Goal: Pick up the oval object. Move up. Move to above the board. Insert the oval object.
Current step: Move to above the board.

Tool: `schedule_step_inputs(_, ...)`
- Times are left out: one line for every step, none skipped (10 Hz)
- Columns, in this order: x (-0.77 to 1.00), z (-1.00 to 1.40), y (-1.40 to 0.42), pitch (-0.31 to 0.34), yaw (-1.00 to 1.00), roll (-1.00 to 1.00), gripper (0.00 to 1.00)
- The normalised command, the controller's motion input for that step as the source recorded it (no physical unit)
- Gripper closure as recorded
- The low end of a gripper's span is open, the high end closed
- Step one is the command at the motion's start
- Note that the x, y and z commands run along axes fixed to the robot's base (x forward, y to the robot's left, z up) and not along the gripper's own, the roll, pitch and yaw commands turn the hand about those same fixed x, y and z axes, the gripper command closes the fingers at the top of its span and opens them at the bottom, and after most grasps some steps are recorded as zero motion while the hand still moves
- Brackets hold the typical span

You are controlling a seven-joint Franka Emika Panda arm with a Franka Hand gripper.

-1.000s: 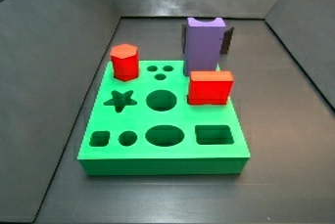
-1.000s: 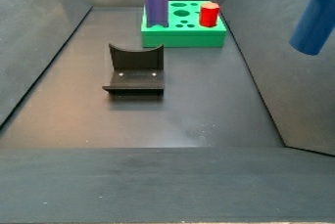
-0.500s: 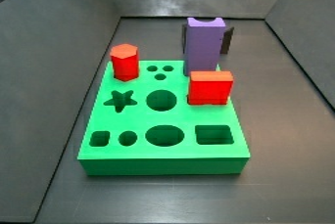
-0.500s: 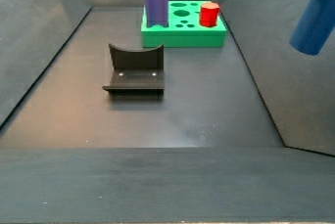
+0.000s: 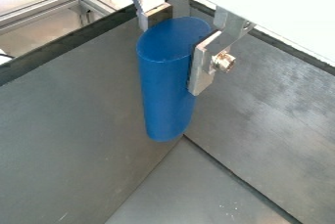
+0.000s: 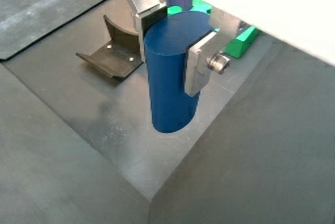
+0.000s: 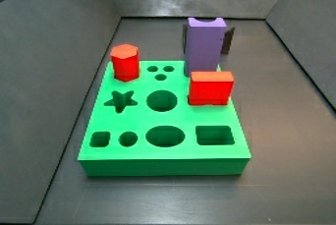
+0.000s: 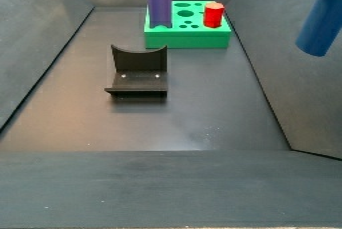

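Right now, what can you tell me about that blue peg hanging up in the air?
The oval object is a smooth, plain dark blue peg with rounded sides and a flat lower end; it looks like plastic. It hangs upright, clear of the floor, clamped between the gripper's silver fingers, which press on its upper part. In a side view it shows at the right edge, high up and well away from the board. Nothing else touches it.

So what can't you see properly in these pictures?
- The gripper: in both wrist views only silver finger plates show, clamped on the oval object; the frame edge cuts off the rest.
- In a side view the oval object hangs at the frame edge, with its top cut off.
- The board: mostly hidden behind the peg and finger in a wrist view.
- The purple block's foot: hidden by the red block.
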Motion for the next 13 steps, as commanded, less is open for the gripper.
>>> schedule_step_inputs(-0.40,0.01,-0.01,0.043,0.04,0.11,1.00)
schedule_step_inputs(-0.40,0.01,-0.01,0.043,0.04,0.11,1.00)
schedule_step_inputs(-0.40,0.01,-0.01,0.043,0.04,0.11,1.00)
schedule_step_inputs(-0.40,0.01,-0.01,0.043,0.04,0.11,1.00)
schedule_step_inputs(-0.40,0.01,-0.01,0.043,0.04,0.11,1.00)
schedule_step_inputs(-0.40,0.01,-0.01,0.043,0.04,0.11,1.00)
schedule_step_inputs(-0.40,0.01,-0.01,0.043,0.04,0.11,1.00)
schedule_step_inputs(-0.40,0.01,-0.01,0.043,0.04,0.11,1.00)
schedule_step_inputs(-0.40,0.01,-0.01,0.043,0.04,0.11,1.00)
schedule_step_inputs(-0.40,0.01,-0.01,0.043,0.04,0.11,1.00)
schedule_step_inputs(-0.40,0.01,-0.01,0.043,0.04,0.11,1.00)
schedule_step_inputs(0.44,0.21,-1.00,0.472,0.22,-0.20,1.00)
schedule_step_inputs(0.44,0.21,-1.00,0.473,0.21,-0.19,1.00)
